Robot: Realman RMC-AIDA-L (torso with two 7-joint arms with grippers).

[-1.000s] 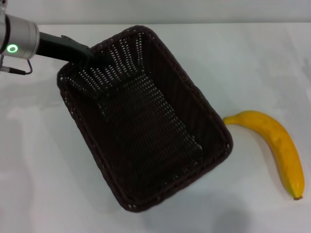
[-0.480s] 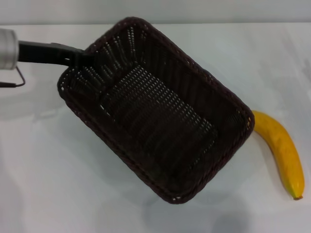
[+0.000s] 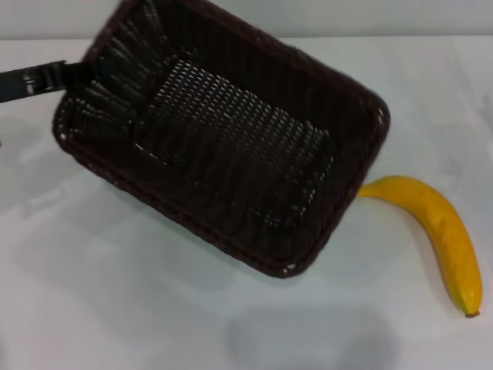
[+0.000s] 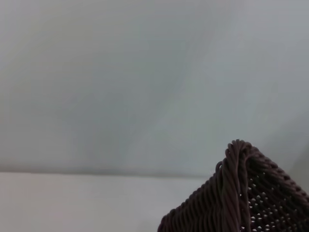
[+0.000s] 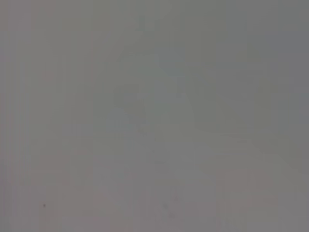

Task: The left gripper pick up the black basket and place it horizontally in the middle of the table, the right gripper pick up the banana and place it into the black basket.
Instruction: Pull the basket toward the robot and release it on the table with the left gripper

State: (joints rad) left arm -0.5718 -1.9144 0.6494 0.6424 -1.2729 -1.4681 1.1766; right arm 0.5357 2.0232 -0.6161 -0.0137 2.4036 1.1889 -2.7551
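From the head camera you see the black basket (image 3: 223, 139) filling the upper middle of the picture, its long axis running from about ten o'clock down to four o'clock. It looks raised off the table (image 3: 115, 308): a soft shadow lies on the white surface below its lower long side, apart from the wicker. The basket is tilted, so you look into its openwork floor and the slotted far wall at once.

Your left pincer (image 3: 73, 77) reaches in from nine o'clock, a black finger running to the basket's short end on that side, where it meets the braided rim. It appears closed on that rim and carrying the basket, though the wicker hides the fingertips, so you cannot see how narrow the gap between them is. The left wrist camera shows only one braided corner of the black basket (image 4: 241, 193) against a pale background.

The banana (image 3: 435, 227) lies on the table at about four o'clock from the basket's centre, curving down toward five o'clock with its brown tip at the low end. Its upper end sits just beside the basket's right short side; you cannot tell whether they touch.

Your right pincer is in neither the head view nor its own wrist camera, which shows flat grey.
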